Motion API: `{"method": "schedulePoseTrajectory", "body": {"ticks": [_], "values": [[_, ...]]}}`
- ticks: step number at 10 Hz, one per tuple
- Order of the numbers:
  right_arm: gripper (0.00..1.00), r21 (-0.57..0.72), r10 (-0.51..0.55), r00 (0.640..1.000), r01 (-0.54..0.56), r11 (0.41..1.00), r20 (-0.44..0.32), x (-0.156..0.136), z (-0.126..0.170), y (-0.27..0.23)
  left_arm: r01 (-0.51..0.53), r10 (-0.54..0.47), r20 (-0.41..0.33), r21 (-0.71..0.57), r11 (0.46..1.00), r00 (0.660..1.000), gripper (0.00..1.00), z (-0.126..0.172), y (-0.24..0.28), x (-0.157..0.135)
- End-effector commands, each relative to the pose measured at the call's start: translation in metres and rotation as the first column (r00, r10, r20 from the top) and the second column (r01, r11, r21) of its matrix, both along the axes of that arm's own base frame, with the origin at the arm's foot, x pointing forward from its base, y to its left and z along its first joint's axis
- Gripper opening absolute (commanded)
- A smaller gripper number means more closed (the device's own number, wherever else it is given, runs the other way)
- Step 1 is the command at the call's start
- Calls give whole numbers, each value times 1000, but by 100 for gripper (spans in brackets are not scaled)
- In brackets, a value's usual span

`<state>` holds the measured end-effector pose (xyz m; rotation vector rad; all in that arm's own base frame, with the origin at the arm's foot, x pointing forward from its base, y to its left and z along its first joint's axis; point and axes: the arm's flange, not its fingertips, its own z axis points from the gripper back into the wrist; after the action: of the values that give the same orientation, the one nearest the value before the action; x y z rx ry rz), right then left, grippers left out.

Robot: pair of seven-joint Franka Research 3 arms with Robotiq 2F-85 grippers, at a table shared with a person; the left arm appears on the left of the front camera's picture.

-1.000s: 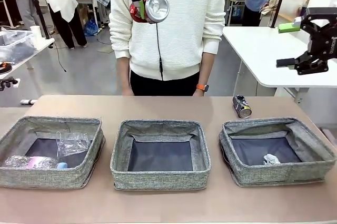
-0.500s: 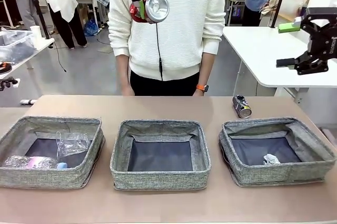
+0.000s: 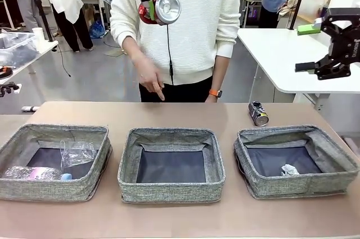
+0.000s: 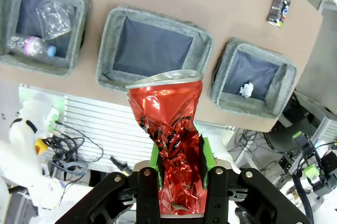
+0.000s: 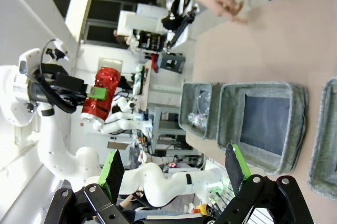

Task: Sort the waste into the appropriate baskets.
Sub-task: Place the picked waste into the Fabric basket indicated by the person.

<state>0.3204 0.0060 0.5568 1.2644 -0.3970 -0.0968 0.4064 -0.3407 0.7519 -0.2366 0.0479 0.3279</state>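
High above the table my left gripper (image 3: 156,0) is shut on a crushed red can (image 3: 162,8), its silver end facing the camera. The left wrist view has the can (image 4: 171,129) pinched upright between the green pads, over the middle basket (image 4: 108,50). My right gripper (image 3: 323,42) hangs open at the far right with nothing in it (image 5: 174,174). Three grey baskets stand in a row: left (image 3: 50,188), middle (image 3: 171,189), right (image 3: 298,185). A dark can (image 3: 258,113) lies on the table behind the right basket.
The left basket holds a clear cup (image 3: 76,152) and a bottle (image 3: 34,172); the right one holds a paper ball (image 3: 289,169). A person stands at the far side, one hand (image 3: 149,79) pointing down over the table's far edge. A white table (image 3: 281,53) stands at the right.
The person's hand has come up from the table edge and now points down in front of the body. Both arms and the red can have stayed still.
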Motion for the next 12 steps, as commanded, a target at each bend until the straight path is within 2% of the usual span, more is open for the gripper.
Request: {"method": "schedulePoseTrajectory", "body": {"ticks": [1,12], "values": [[100,5,-4,1000,4,1000,-17,0,3,1,-1,1,8,-1,1000,1000,33,4,1,-3],[100,5,-4,1000,4,1000,-17,0,3,1,0,0,0,0,1000,1000,33,0,0,0]]}}
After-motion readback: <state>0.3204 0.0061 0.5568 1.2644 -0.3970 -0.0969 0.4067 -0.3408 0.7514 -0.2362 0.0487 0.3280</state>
